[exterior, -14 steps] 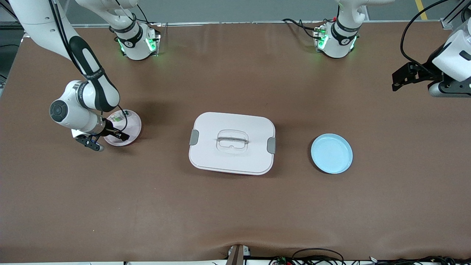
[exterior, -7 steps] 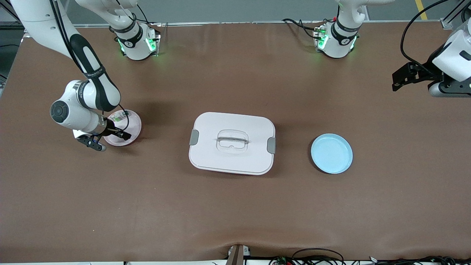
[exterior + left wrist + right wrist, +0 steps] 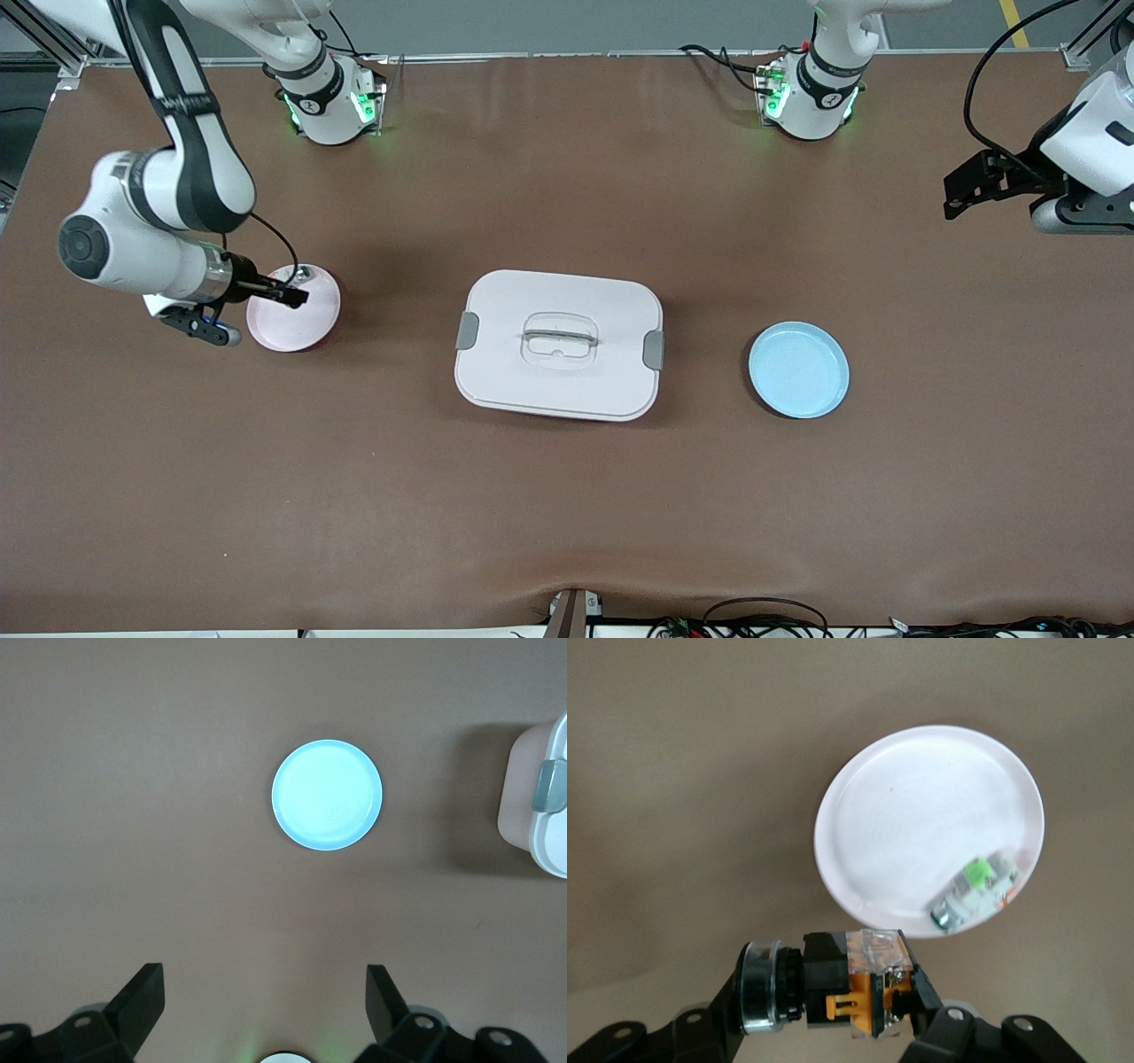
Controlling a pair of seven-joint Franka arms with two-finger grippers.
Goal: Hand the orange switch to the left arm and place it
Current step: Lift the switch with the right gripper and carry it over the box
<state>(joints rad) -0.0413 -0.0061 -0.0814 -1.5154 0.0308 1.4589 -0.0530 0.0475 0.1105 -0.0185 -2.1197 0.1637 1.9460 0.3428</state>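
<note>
**A:** The orange switch (image 3: 833,988), a small push-button with a clear round cap, black barrel and orange block, sits clamped crosswise in the right hand (image 3: 288,294), which is up over the round pink plate (image 3: 306,332) at the right arm's end of the surface.

**B:** How would it handle?

**A:** Likely light and rigid, hard plastic, so it should not deform; the smooth barrel could twist or slip if squeezed off-centre. The fingers (image 3: 921,992) clamp it end to end, by the cap and the orange block, leaving the middle free, which looks like the natural spot for a second grasp.

**B:** And the small green-and-white component (image 3: 974,890)?

**A:** It lies on the pink plate near its rim, clear of the switch.

**B:** The other arm?

**A:** The left hand (image 3: 264,1001) waits high at the left arm's end with jaws spread wide and nothing between them, looking down on the round pale-blue plate (image 3: 798,369). The large white lidded box (image 3: 559,345) stands between the two plates.
</note>
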